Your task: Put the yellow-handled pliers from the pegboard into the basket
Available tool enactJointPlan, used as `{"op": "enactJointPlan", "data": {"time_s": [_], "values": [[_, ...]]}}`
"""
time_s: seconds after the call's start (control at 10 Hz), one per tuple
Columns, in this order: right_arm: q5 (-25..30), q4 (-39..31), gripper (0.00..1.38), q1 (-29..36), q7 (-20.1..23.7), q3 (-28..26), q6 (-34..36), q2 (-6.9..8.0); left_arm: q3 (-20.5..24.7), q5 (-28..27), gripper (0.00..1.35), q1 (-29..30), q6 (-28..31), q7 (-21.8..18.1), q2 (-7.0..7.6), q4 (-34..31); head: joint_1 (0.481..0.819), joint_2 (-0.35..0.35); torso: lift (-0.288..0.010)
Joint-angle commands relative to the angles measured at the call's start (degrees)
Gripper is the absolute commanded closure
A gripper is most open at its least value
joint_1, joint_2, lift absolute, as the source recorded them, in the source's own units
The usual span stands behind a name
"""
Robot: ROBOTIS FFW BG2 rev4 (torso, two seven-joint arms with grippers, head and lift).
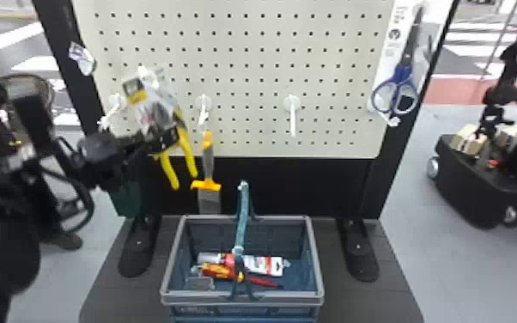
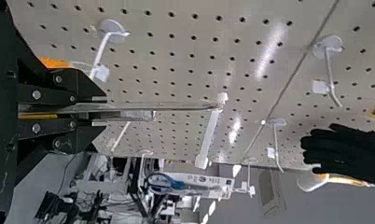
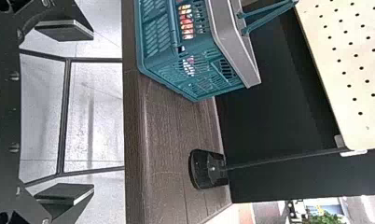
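Note:
In the head view, my left gripper [image 1: 161,141] is in front of the pegboard's lower left, shut on the packaged yellow-handled pliers [image 1: 179,148]; their handles point down. In the left wrist view, the left gripper [image 2: 99,112] pinches the clear package [image 2: 176,107], seen edge-on. The package's far end meets a white hook [image 2: 209,135]; whether it hangs on it I cannot tell. The basket [image 1: 315,266] stands below the pegboard [image 1: 244,90], holding red and orange tools. My right gripper [image 3: 64,115] is open, with the basket [image 3: 209,81] beyond it in the right wrist view.
A scraper with orange parts [image 1: 206,185] hangs right of the pliers, above the basket's left rear. Blue-handled scissors [image 1: 402,79] hang at the board's right edge. Bare white hooks [image 1: 293,118] stick out of the board. The basket's handle [image 1: 242,219] stands upright over its middle.

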Motion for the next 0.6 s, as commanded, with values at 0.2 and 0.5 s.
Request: {"op": "enactJointPlan", "data": {"time_s": [0.2, 0.5], "values": [[-0.1, 0.0, 0.15, 0.6, 0.0, 0.0, 0.1, 0.05, 1.7, -1.0, 1.19, 9.7, -9.9, 4.5, -2.93, 1.5, 0.549, 0.0, -0.1], [-0.3, 0.0, 0.15, 0.8, 0.0, 0.0, 0.0, 0.05, -3.1, 7.2, 1.19, 14.5, -19.4, 11.1, -4.25, 10.4, 0.549, 0.0, -0.1]]}}
